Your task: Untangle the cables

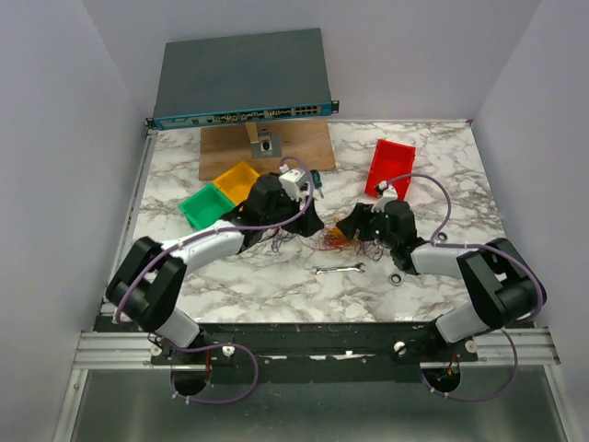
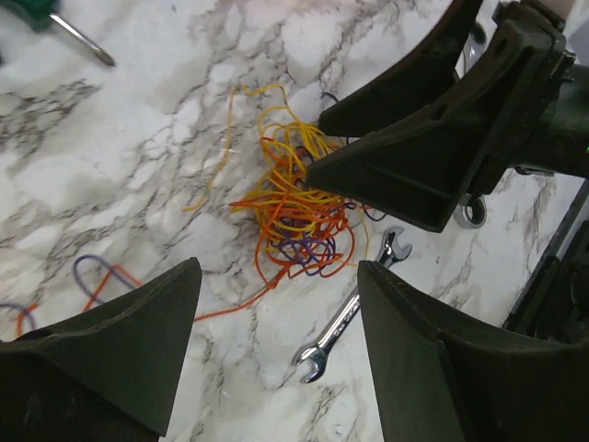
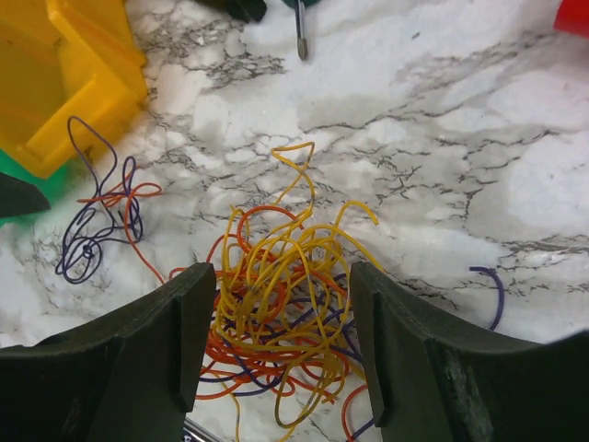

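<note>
Orange, yellow and purple cables [image 3: 276, 304] lie bunched on the marble table [image 3: 442, 138] between the spread fingers of our right tool [image 3: 281, 368], while our left tool [image 2: 276, 276] hangs spread nearby, so we judge a first pinch-and-pull is next, needing each to close on separate strands, though the knot's inside is unreadable.
</note>
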Available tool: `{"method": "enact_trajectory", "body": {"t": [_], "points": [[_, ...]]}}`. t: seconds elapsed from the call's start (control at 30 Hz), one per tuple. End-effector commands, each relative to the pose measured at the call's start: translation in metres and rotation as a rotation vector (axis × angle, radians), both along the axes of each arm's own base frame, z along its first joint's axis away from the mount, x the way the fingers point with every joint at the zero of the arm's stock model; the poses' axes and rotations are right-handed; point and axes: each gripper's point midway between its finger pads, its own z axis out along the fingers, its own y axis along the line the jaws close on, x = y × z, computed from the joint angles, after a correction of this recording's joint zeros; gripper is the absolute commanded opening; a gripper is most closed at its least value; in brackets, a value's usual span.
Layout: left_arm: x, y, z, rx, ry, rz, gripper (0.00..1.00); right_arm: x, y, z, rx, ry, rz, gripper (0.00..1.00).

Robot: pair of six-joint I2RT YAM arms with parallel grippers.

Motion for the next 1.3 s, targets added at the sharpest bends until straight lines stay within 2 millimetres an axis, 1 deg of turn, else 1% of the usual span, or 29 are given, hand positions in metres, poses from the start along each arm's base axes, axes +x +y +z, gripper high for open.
{"method": "enact_trajectory", "body": {"t": [0.0,0.03,0.07,0.1,0.13,0.2,0.27,0.37,0.4,0.43,0.5,0.53,0.57,0.63,0.67,0.7,0.73,0.77,0.8,0.83,0.87,0.9,0.93,1.03,1.13,1.17,1.2,1.23,1.27], "points": [[-0.022,-0.032,-0.038,0.122,0.15,-0.164,0.7,-0.005,0.01,-0.017,-0.007,0.092,0.061,0.6],[-0.021,-0.039,-0.041,0.131,0.162,-0.177,0.7,-0.005,0.011,-0.018,-0.004,0.097,0.067,0.53],[-0.025,-0.041,-0.052,0.16,0.209,-0.188,0.7,-0.006,0.013,-0.019,0.002,0.101,0.071,0.39],[-0.025,-0.044,-0.055,0.17,0.231,-0.198,0.69,-0.006,0.013,-0.017,0.007,0.097,0.073,0.27],[-0.026,-0.048,-0.059,0.173,0.251,-0.208,0.69,-0.005,0.013,-0.015,0.014,0.088,0.067,0.17],[-0.025,-0.054,-0.064,0.17,0.287,-0.221,0.69,-0.006,0.013,-0.009,0.03,0.062,0.066,0.06],[-0.025,-0.059,-0.07,0.172,0.323,-0.237,0.66,-0.008,0.013,-0.004,0.046,0.044,0.068,0.01],[-0.024,-0.063,-0.08,0.189,0.375,-0.244,0.62,-0.008,0.013,0.002,0.066,0.023,0.06,0.01],[-0.024,-0.065,-0.083,0.193,0.389,-0.248,0.55,-0.008,0.012,0.003,0.07,0.022,0.055,0.01],[-0.025,-0.065,-0.086,0.197,0.403,-0.25,0.45,-0.008,0.012,0.005,0.077,0.015,0.049,0.01],[-0.022,-0.063,-0.089,0.215,0.415,-0.236,0.11,-0.006,0.007,0.01,0.081,-0.005,0.016,0.01],[-0.019,-0.06,-0.09,0.23,0.408,-0.216,0.0,-0.004,0.001,0.012,0.078,-0.014,-0.02,0.01],[-0.015,-0.056,-0.088,0.238,0.395,-0.19,0.0,-0.002,-0.005,0.016,0.075,-0.03,-0.061,0.01],[-0.006,-0.041,-0.082,0.233,0.354,-0.118,0.0,0.004,-0.029,0.02,0.047,-0.051,-0.202,0.01],[0.0,-0.034,-0.077,0.215,0.331,-0.078,0.0,0.008,-0.048,0.023,0.03,-0.063,-0.31,0.01],[0.004,-0.023,-0.071,0.193,0.317,-0.033,0.0,0.007,-0.065,0.022,0.018,-0.064,-0.403,0.01],[0.011,-0.01,-0.067,0.164,0.303,0.018,0.0,0.007,-0.089,0.024,0.006,-0.071,-0.539,0.01],[0.015,0.002,-0.064,0.13,0.3,0.067,0.0,0.004,-0.11,0.024,0.001,-0.074,-0.659,0.01],[0.023,0.015,-0.057,0.091,0.287,0.115,0.0,-0.001,-0.133,0.025,0.005,-0.078,-0.79,0.01],[0.027,0.031,-0.057,0.057,0.291,0.17,0.0,-0.007,-0.151,0.029,0.013,-0.095,-0.889,0.01],[0.03,0.042,-0.053,0.024,0.284,0.211,0.0,-0.013,-0.162,0.031,0.026,-0.11,-0.947,0.01],[0.032,0.054,-0.052,0.003,0.277,0.245,0.0,-0.017,-0.17,0.036,0.043,-0.13,-0.991,0.01],[0.032,0.06,-0.047,-0.018,0.256,0.268,0.0,-0.021,-0.175,0.038,0.06,-0.14,-1.015,0.01],[0.032,0.074,-0.037,-0.024,0.197,0.325,0.0,-0.028,-0.185,0.043,0.101,-0.171,-1.071,0.01],[0.032,0.086,-0.029,-0.023,0.147,0.383,0.0,-0.033,-0.196,0.041,0.112,-0.169,-1.138,0.01],[0.032,0.087,-0.024,-0.027,0.12,0.38,0.0,-0.031,-0.191,0.042,0.107,-0.171,-1.108,0.01],[0.03,0.085,-0.021,-0.034,0.104,0.358,0.0,-0.026,-0.18,0.048,0.108,-0.184,-1.036,0.01],[0.028,0.081,-0.019,-0.043,0.1,0.333,0.0,-0.02,-0.163,0.052,0.093,-0.196,-0.919,0.01],[0.027,0.077,-0.018,-0.05,0.101,0.311,0.0,-0.016,-0.15,0.057,0.093,-0.211,-0.836,0.01]]}}
